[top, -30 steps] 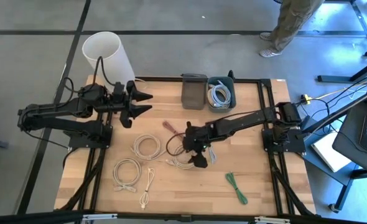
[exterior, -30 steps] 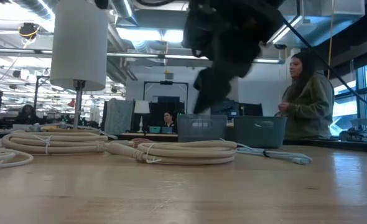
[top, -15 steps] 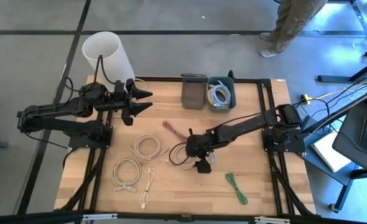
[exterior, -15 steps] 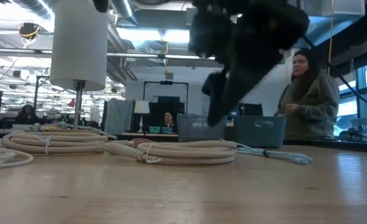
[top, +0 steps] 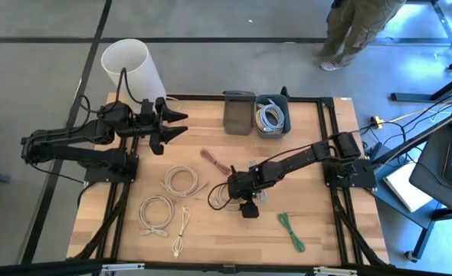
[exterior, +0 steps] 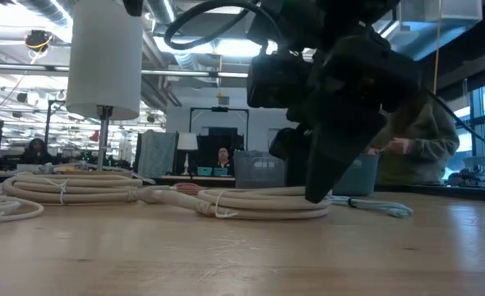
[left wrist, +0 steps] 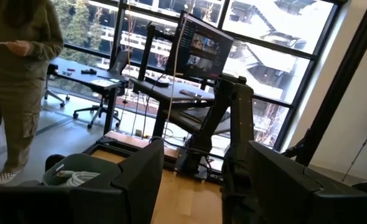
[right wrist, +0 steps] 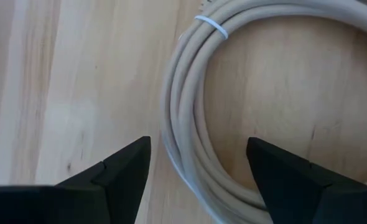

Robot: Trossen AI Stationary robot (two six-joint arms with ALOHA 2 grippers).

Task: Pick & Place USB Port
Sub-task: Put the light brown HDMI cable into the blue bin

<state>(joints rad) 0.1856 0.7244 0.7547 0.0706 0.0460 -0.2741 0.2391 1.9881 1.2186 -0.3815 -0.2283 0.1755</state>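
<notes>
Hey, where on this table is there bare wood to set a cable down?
Bare wood lies beyond the green cable toward the right edge, and between the left gripper and the grey bin. It is crowded mid-table: the beige coils and the right gripper, fingers open over another coil.

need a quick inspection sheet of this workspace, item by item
surface: light wooden table, black frame.
job's things: beige coiled cable under right claw, open, not gripped; two grey bins, one holding cables.
clutter: green tied cable, reddish cable, white cylinder.
grippers: left claw open, waiting at the table's far left part.
cables: three more beige coils at left.
surroundings: person standing beyond table.
</notes>
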